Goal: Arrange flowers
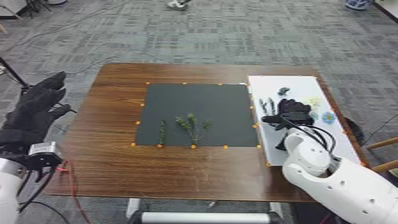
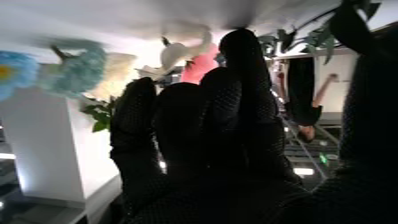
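At the near side, across the lower middle of the frame, the brown table (image 1: 178,175) carries the work. Just left of centre, a thin green sprig (image 1: 163,134) and a bushier green sprig (image 1: 190,125) lie side by side on the dark mat (image 1: 200,100), stems towards the robot; this presumably sets the greenery first as a base, with the flowers to be added around it. At the right of the frame, the right hand (image 1: 289,112) is over the white board (image 1: 298,83), which appears to serve as the supply area. Its fingers (image 2: 240,87) are partly curled, the thumb stands wide of them, and no item is seen in its hold; the position would suit selecting the next piece. A blue flower (image 1: 329,117) lies just beside it. At the left edge, the left hand (image 1: 35,107) is off the table, spread and holding nothing, judged to be parked out of the working area. Farther up the board lie a pale yellow flower (image 1: 314,102) and a small dark green piece (image 1: 283,91). Beyond the fingers, the wrist view records a pale blue flower (image 2: 78,72) and a pink flower (image 2: 200,69) close together; a pick here risks disturbing neighbouring blooms.
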{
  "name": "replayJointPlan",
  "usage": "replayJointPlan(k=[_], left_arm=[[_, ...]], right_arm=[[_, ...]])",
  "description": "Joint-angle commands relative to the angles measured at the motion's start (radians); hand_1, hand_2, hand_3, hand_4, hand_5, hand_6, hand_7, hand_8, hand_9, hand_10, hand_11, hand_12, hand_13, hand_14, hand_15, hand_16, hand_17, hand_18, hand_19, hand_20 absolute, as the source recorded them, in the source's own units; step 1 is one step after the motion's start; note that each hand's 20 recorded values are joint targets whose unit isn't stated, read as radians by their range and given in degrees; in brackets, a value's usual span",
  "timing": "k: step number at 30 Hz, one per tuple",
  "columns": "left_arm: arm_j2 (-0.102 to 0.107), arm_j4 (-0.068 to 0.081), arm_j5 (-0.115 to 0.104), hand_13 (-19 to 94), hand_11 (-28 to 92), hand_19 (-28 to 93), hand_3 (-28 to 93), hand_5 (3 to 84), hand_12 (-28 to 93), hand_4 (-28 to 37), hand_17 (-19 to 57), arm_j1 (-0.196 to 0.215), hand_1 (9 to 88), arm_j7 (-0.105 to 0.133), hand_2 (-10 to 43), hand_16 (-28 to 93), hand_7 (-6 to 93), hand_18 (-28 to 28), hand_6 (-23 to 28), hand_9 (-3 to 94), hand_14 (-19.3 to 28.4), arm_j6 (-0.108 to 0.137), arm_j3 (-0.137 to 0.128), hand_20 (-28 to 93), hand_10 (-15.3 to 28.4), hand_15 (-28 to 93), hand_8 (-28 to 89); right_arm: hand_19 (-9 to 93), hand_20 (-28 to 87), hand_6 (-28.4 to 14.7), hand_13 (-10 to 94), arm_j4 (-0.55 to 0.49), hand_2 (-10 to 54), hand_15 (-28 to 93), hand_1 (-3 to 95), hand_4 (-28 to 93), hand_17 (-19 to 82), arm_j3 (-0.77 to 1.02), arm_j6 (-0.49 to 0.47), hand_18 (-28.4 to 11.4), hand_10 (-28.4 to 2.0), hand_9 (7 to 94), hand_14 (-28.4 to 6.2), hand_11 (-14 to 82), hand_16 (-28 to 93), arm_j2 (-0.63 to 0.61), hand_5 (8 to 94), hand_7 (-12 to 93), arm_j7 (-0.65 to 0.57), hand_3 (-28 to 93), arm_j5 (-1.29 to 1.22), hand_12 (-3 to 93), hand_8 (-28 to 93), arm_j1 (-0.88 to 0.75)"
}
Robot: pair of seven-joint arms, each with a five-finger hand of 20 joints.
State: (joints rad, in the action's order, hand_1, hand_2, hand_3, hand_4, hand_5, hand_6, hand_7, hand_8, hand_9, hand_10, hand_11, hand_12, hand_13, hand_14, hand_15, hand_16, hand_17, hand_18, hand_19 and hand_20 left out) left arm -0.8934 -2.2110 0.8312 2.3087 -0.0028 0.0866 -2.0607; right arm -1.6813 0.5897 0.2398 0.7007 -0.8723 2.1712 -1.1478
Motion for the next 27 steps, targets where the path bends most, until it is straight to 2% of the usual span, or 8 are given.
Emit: replayJointPlan(k=[1,2,3,5,14,18,22,27], left_arm=[[-0.002,-0.001,-0.007,0,8,33,67,17.0,21,-28.3,-18.2,-0.001,25.0,-0.002,-8.5,1,18.9,17.0,1.1,9.3,7.6,0.005,0.0,9,6.6,23,-10],[-0.004,-0.003,-0.006,0,8,33,67,17.0,21,-28.3,-18.2,0.001,25.0,-0.002,-8.5,1,18.9,17.0,1.1,9.3,7.6,0.004,-0.002,9,6.6,23,-10],[-0.005,-0.003,-0.006,0,8,33,67,17.0,21,-28.3,-18.2,0.002,25.0,-0.002,-8.4,1,18.9,17.0,1.1,9.3,7.6,0.004,-0.002,9,6.6,23,-10],[-0.004,-0.004,-0.006,0,8,33,67,17.0,21,-28.3,-18.2,0.003,24.9,-0.002,-8.5,1,18.8,17.0,1.1,9.3,7.6,0.005,-0.003,9,6.6,23,-10],[-0.006,-0.006,-0.008,0,8,33,67,17.0,21,-28.3,-18.2,0.008,24.7,-0.002,-8.3,0,18.7,17.1,1.2,9.3,7.6,0.008,-0.007,9,6.6,23,-10],[-0.004,-0.005,-0.008,0,8,33,67,17.1,20,-28.3,-18.2,0.004,24.7,-0.004,-8.3,0,18.7,17.1,1.2,9.3,7.7,0.008,-0.003,9,6.6,23,-10],[-0.005,-0.006,-0.008,0,8,33,67,17.1,20,-28.3,-18.2,0.005,24.7,-0.005,-8.2,1,18.6,17.1,1.2,9.4,7.7,0.01,-0.006,9,6.6,23,-10],[-0.006,-0.006,-0.009,0,8,33,67,17.1,20,-28.3,-18.3,0.005,24.6,-0.005,-8.2,0,18.6,17.1,1.2,9.4,7.6,0.009,-0.007,9,6.6,23,-10]], right_arm=[[79,50,-2.6,57,0.038,-9.5,80,25.8,-28,25,-0.103,-0.046,-22.3,-13.8,61.2,-13.4,62.9,42,0.044,61.4,55,-0.02,80,0.035,55.6,-16,0.057],[79,49,-2.0,59,0.039,-9.5,80,27.4,-28,26,-0.106,-0.063,-22.2,-13.5,62.7,-13.0,62.9,42,0.048,63.1,55,-0.017,82,0.037,55.7,-14,0.056],[79,49,-1.3,60,0.04,-9.5,80,29.7,-28,26,-0.118,-0.071,-22.1,-12.8,64.1,-12.6,62.9,42,0.049,64.1,53,-0.016,81,0.036,56.0,2,0.059],[80,49,0.0,63,0.036,-9.5,80,35.2,-28,27,-0.122,-0.099,-22.0,-11.6,67.6,-12.0,63.1,43,0.051,65.8,53,-0.008,77,0.035,56.2,15,0.053],[81,49,1.7,68,0.017,-9.5,81,43.9,-28,29,-0.172,-0.17,-21.8,-9.9,73.7,-10.8,63.8,45,0.047,71.6,55,0.066,78,0.032,57.8,17,0.058],[81,49,1.2,68,-0.003,-9.5,82,42.8,-28,29,-0.153,-0.098,-21.9,-9.9,75.1,-11.1,64.4,46,0.039,73.0,55,0.127,83,-0.001,59.5,19,0.034],[82,50,0.3,68,-0.033,-9.5,82,41.5,-25,29,-0.129,-0.007,-21.8,-10.1,75.8,-11.5,62.5,47,0.039,72.6,55,0.153,86,-0.03,65.7,23,0.008],[82,50,-0.2,69,-0.097,-9.5,83,41.4,-24,29,-0.068,-0.007,-21.8,-10.2,76.0,-11.6,63.9,48,0.039,72.2,57,0.209,86,-0.076,65.4,24,-0.047]])
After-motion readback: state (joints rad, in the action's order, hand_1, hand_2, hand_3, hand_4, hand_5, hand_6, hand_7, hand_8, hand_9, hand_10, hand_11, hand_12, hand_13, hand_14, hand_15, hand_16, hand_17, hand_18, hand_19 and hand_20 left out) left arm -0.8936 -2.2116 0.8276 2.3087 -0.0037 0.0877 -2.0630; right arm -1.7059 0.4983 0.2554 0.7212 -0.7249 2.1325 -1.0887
